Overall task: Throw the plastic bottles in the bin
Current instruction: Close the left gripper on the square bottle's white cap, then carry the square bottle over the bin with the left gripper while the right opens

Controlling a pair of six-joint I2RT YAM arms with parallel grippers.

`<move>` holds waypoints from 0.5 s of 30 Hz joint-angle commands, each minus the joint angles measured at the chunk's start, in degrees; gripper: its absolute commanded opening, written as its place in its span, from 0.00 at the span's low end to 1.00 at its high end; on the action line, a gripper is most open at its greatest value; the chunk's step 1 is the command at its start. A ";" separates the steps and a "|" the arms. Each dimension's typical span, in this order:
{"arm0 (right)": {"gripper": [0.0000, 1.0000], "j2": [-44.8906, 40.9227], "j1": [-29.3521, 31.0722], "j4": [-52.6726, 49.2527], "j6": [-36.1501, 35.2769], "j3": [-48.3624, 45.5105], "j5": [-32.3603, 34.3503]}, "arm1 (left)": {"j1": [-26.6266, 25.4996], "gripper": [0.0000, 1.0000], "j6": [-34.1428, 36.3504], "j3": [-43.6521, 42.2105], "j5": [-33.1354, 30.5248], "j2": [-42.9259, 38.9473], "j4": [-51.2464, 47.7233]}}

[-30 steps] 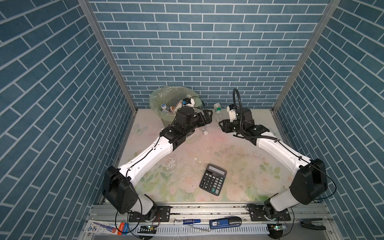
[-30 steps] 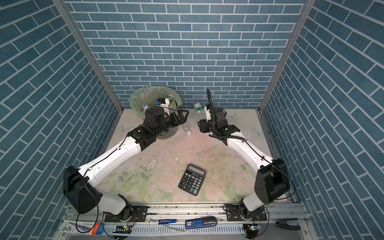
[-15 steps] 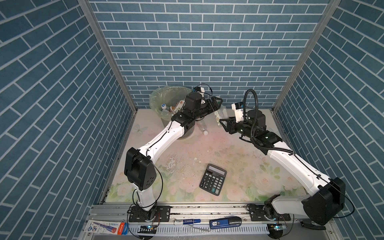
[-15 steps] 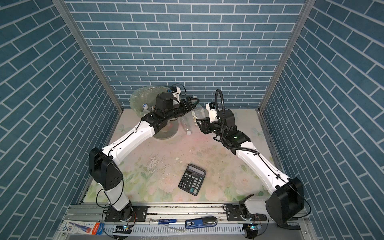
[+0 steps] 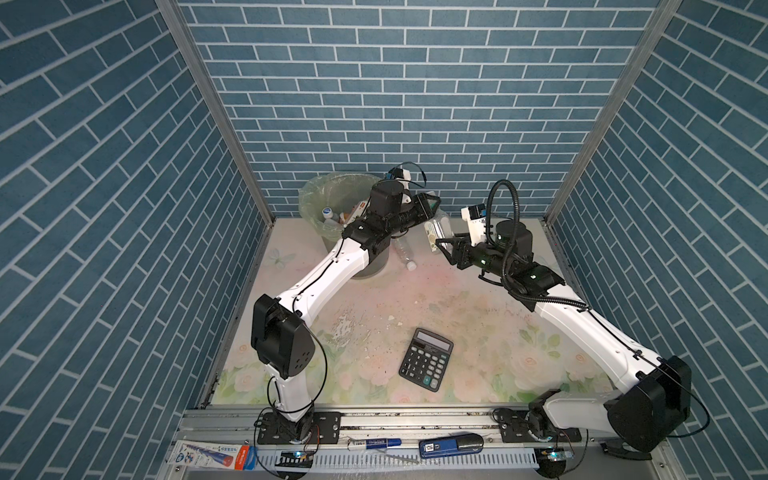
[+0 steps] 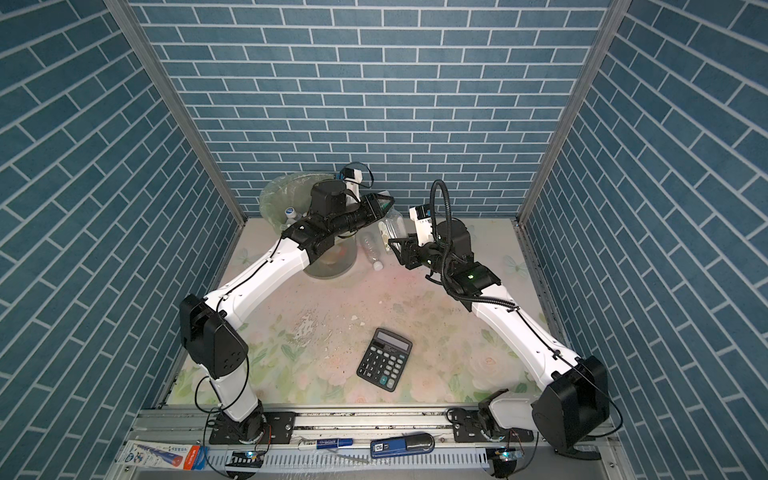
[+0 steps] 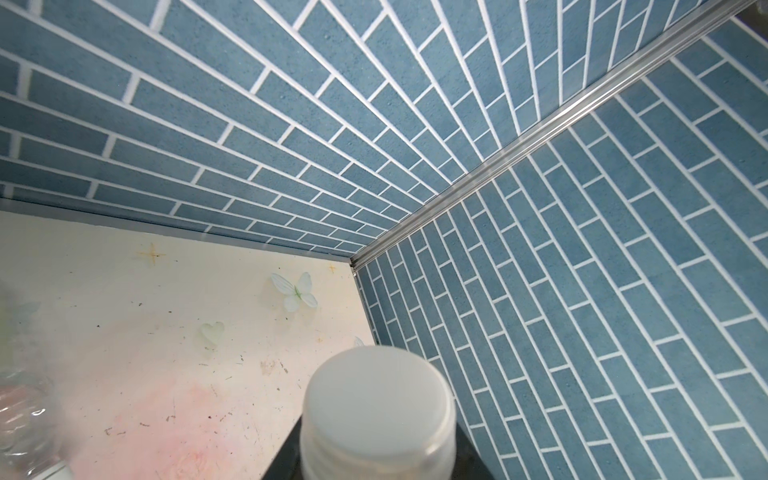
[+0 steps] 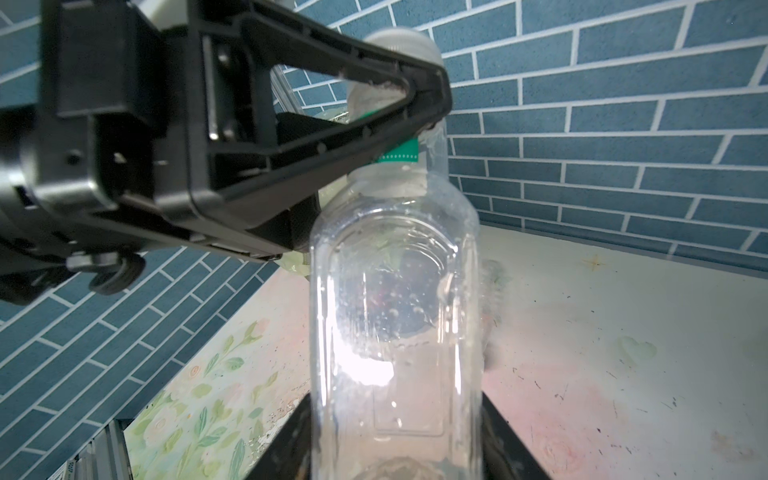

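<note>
Now right claw grips clear bottle at base; left claw pinches neck.

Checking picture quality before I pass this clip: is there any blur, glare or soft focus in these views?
Left wrist view: the white cap sits too near the lens and is soft, while the wall tiles are sharp. Right wrist view: a bright glare patch on the clear bottle, and its base, nearest the lens, is blurred. Both top views: evenly lit, with the calculator crisp.
</note>
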 commanded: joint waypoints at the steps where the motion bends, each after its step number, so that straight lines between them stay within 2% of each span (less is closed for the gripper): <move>1: 0.61 -1.83 0.37 1.78 -1.98 -1.31 -2.17 | 0.26 0.37 3.77 2.13 -0.25 -0.83 -1.95; 7: 0.99 -3.80 0.28 3.62 -1.69 -2.08 -2.43 | 2.23 0.32 9.93 6.51 -3.27 -1.90 -8.64; 15: 0.99 -4.33 0.27 5.20 -0.93 -1.83 -0.69 | 6.21 0.32 23.08 16.63 -12.62 -6.12 -17.98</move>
